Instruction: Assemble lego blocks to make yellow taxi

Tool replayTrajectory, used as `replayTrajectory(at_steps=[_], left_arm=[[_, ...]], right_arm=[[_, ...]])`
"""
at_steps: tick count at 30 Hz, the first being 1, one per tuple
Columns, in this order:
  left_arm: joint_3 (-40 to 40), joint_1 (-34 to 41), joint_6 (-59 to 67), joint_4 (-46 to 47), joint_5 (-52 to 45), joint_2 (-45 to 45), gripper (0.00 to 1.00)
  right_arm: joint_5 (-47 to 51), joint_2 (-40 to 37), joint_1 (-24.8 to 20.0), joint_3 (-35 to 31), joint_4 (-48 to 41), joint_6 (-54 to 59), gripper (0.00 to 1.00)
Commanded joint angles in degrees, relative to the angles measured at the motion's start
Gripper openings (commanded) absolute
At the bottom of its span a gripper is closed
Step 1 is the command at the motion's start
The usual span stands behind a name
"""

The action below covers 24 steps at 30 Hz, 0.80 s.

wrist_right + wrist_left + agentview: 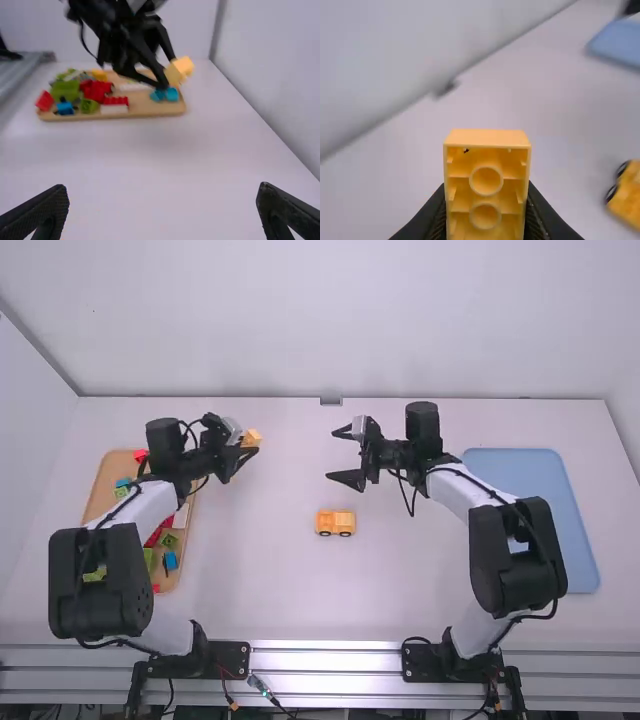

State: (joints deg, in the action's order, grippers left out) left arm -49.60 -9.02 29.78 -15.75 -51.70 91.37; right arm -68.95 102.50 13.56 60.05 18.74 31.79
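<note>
Yellow-orange taxi body [335, 522]: sitting on the table [280, 590] just below the middle of the high view, well apart from both grippers. Looks upright and part-built, so this is probably the "add the next piece" stage.
Dark wheels [325, 533]: along the body's lower edge in the high view. They could let it roll if it gets bumped, so whoever's running this wants a gentle approach.
Yellow-orange block [487, 185]: up in the air, upper left of the high view, hollow side facing the left wrist camera with two round tubes showing. Not attached to the body. Next move, as a guess: hand it over to the right gripper, then turn the hollow side down, line it up square and press. A crooked start would probably leave it half seated.
Left gripper [486, 207]: pinching that block between its two fingers.
Right gripper [330, 455]: fingers spread wide with nothing between them, above and a bit right of the body in the high view. Seems ready to take the block from the left gripper.
Wooden tray [108, 480]: left side of the high view, partly behind the left arm [100, 580], holding loose blocks [96, 90] in red, green, blue and more.
Blue tray [530, 465]: right side of the high view, partly behind the right arm. Doesn't look needed for this step.
</note>
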Motion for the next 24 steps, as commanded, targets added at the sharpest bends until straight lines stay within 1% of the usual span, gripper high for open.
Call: replayTrajectory(at_steps=[1,2,3,5,8,9,11,12,13,14,15,16,18,21,23,24], left_arm=[[3.6,4.0,-3.7,-7.7,-17.0,-1.5,0.07],[4.0,4.7,-4.4,-9.2,-17.6,-1.5,0.07],[5.9,7.6,-8.0,-16.5,-18.4,-1.5,0.06],[7.4,10.5,-11.5,-23.7,-18.3,-1.5,0.05],[8.3,13.5,-15.3,-29.9,-18.4,-1.5,0.05],[8.5,15.2,-18.2,-32.9,-18.4,-1.5,0.05],[8.5,16.3,-20.2,-34.8,-18.4,-1.5,0.05],[8.5,16.8,-21.2,-35.6,-18.4,-1.5,0.05],[8.5,17.4,-21.7,-36.0,-18.4,-1.5,0.04],[8.5,17.5,-21.6,-36.0,-18.4,-1.5,0.04],[8.5,17.7,-21.4,-35.9,-18.4,-1.5,0.06],[8.3,17.7,-21.5,-35.6,-18.4,-1.5,0.02],[8.3,17.6,-23.6,-36.7,-18.4,-1.5,0.02],[8.3,17.6,-27.6,-40.0,-18.4,-1.5,0.04],[8.3,17.6,-28.7,-41.4,-18.4,-1.5,0.05],[8.3,17.6,-29.2,-42.2,-18.4,-1.5,0.06]], right_arm=[[-7.8,-0.6,1.7,1.0,2.6,-6.9,0.99],[-8.2,-0.6,1.9,1.0,3.2,-7.4,0.99],[-9.5,-0.6,3.1,1.0,5.9,-9.7,0.99],[-11.3,-0.6,4.0,1.0,9.4,-12.7,0.99],[-13.2,-0.6,4.5,1.0,13.4,-16.4,0.99],[-14.0,-0.6,4.3,1.0,16.6,-20.2,0.99],[-14.0,-0.6,4.3,1.0,18.6,-23.0,1.00],[-14.0,-0.6,4.3,1.0,19.2,-23.9,0.96],[-14.7,-0.6,4.5,1.0,20.1,-24.4,0.89],[-15.1,-0.6,4.5,1.0,20.3,-24.4,0.87],[-16.5,-0.6,4.5,1.0,20.6,-23.8,0.80],[-17.6,-0.6,4.4,1.0,21.2,-23.6,0.73],[-18.5,-0.6,4.1,1.0,21.6,-23.6,0.63],[-18.4,-0.6,4.1,1.0,21.5,-23.4,0.59],[-18.5,-0.6,4.1,1.0,21.6,-23.4,0.59],[-18.5,-0.6,4.1,1.0,21.6,-23.4,0.53]])
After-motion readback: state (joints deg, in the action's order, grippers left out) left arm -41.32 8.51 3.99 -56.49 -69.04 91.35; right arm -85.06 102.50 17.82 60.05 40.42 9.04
